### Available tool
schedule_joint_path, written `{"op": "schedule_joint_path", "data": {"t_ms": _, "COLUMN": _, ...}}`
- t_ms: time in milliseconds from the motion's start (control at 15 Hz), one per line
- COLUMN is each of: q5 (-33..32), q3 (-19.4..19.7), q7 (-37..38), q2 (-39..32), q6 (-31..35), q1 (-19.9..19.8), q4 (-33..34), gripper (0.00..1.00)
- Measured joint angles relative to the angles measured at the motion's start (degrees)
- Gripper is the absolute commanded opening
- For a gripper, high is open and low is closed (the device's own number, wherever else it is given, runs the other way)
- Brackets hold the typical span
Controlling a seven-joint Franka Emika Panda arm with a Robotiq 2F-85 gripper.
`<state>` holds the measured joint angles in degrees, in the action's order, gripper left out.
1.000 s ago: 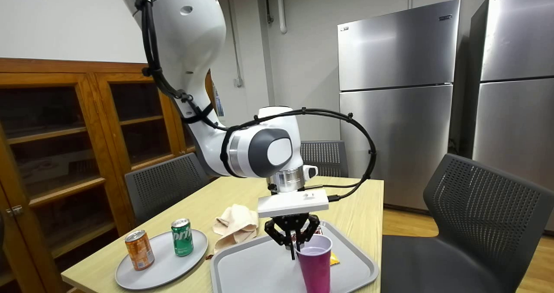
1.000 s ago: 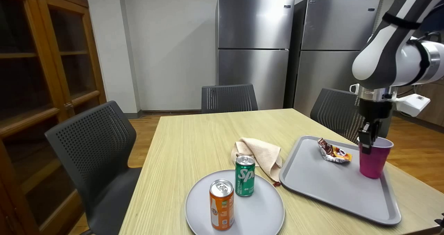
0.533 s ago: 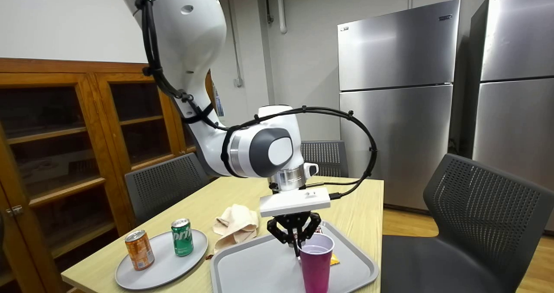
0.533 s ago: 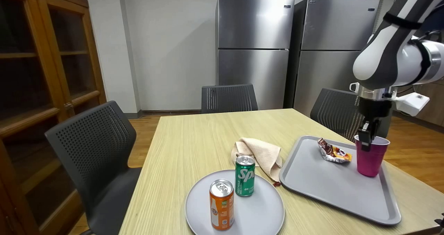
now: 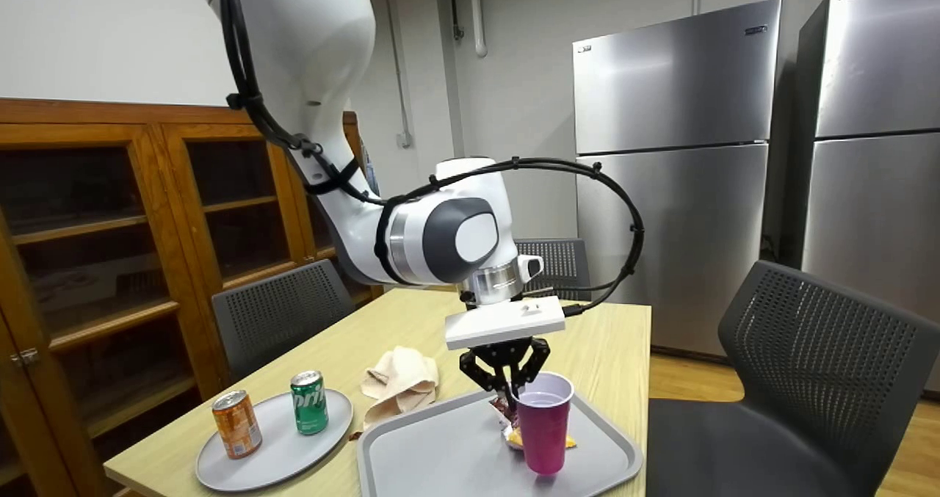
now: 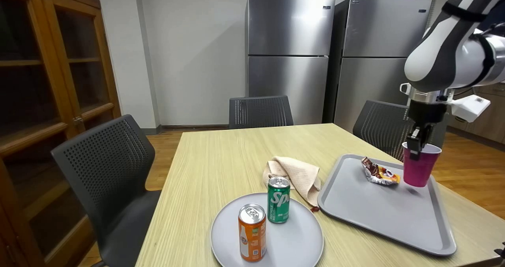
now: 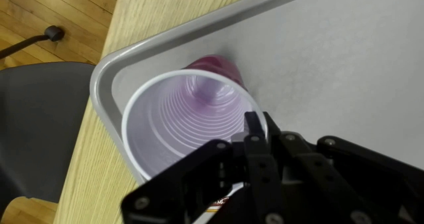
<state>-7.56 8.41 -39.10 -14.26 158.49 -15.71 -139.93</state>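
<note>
From the left in an exterior view, the orange can (image 5: 236,425) and green can (image 5: 309,403) stand unmoved on their plate (image 5: 283,454), the cloth (image 5: 401,383) near it on the table (image 5: 602,365). Next is the tray (image 5: 433,453), where the wrapper (image 5: 514,438) shows more plainly than a second ago, just below my hand (image 5: 512,401). I have the hand pinched nearly together, only the thin wall of the pink cup (image 5: 543,434) caught in it. That cup, rightmost, has risen: its base now looks clear of the tray. I judge the grip is holding, with the cup's weight on that single pinch.
</note>
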Motion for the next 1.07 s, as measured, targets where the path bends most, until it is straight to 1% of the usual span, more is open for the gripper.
{"op": "schedule_joint_path", "data": {"t_ms": 400, "q5": -0.63, "q3": 1.44, "q7": 0.04, "q2": 3.23, "q6": 0.43, "q1": 0.0, "q4": -1.29, "gripper": 0.01}}
{"op": "schedule_joint_path", "data": {"t_ms": 867, "q5": -2.46, "q3": 3.18, "q7": 0.55, "q2": 7.05, "q6": 1.59, "q1": 0.01, "q4": -4.94, "gripper": 0.01}}
{"op": "schedule_joint_path", "data": {"t_ms": 1067, "q5": -4.2, "q3": 4.41, "q7": 1.43, "q2": 8.89, "q6": 2.03, "q1": 0.01, "q4": -6.68, "gripper": 0.01}}
